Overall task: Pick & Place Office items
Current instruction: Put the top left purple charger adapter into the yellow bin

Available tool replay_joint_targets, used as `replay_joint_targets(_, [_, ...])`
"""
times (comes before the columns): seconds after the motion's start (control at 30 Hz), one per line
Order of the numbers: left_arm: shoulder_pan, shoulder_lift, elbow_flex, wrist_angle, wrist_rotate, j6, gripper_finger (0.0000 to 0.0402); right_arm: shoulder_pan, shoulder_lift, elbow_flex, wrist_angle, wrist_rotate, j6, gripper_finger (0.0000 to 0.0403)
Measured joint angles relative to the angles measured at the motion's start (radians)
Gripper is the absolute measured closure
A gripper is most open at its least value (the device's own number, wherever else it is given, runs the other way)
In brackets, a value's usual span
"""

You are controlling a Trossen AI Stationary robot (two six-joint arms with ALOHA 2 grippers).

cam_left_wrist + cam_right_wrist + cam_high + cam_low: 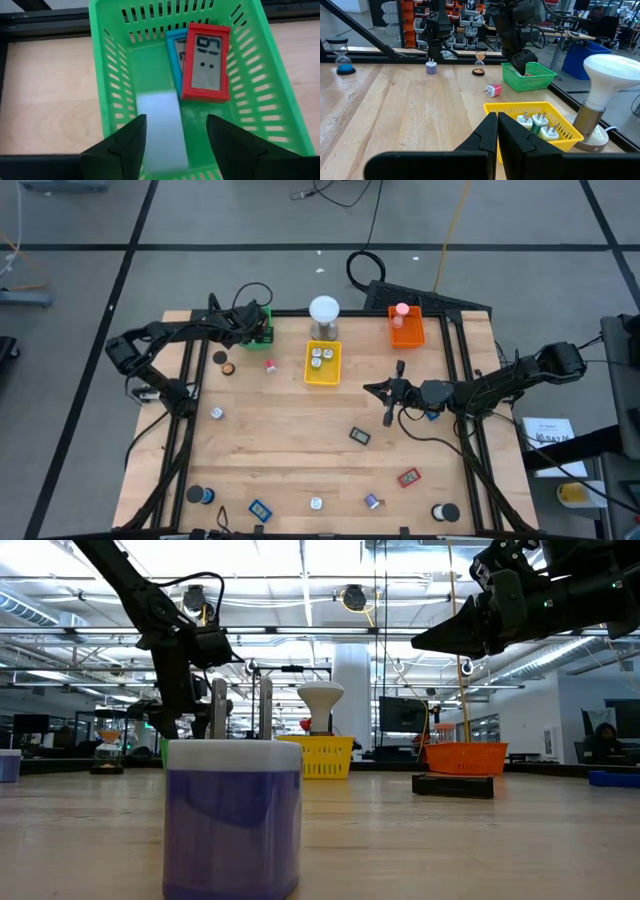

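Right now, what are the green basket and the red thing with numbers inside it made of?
The green basket looks like moulded plastic: glossy, one even colour, with neat rows of slots in its walls. The red thing seems to be a small timer with a shiny hard plastic frame around a flat grey screen, likely glass or clear plastic. The table looks like pale wood with visible grain.

the red timer [206, 62] in the green tray [280, 100] displays digits like "61".

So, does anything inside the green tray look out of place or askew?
Slightly. In the green tray, the red timer lies tilted, overlapping the blue one. The white block lies flat between the left gripper's open fingers.
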Motion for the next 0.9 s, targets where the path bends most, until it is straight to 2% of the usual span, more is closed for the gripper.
replay_joint_targets(0.23, [-0.012,-0.081,0.000,-0.002,0.001,0.066,0.0204,0.000,0.000,0.000,0.000,0.000,0.000,0.0399])
replay_joint_targets(0.4, [-0.069,-0.199,0.000,-0.009,0.008,0.209,0.0255,0.000,0.000,0.000,0.000,0.000,0.000,0.0399])
replay_joint_targets(0.5, [-0.146,-0.269,-0.014,-0.011,0.020,0.330,0.0291,0.000,0.000,0.000,0.000,0.000,0.000,0.0399])
replay_joint_targets(0.6, [-0.243,-0.330,-0.064,0.011,0.019,0.381,0.0328,0.000,0.000,0.000,0.000,0.000,0.000,0.0399])
replay_joint_targets(0.8, [-0.457,-0.420,-0.251,0.288,0.014,0.418,0.0392,0.000,0.000,0.000,0.000,0.000,0.000,0.0399])
replay_joint_targets(0.9, [-0.562,-0.424,-0.344,0.521,0.010,0.439,0.0394,0.000,0.000,0.000,0.000,0.000,-0.003,0.0399])
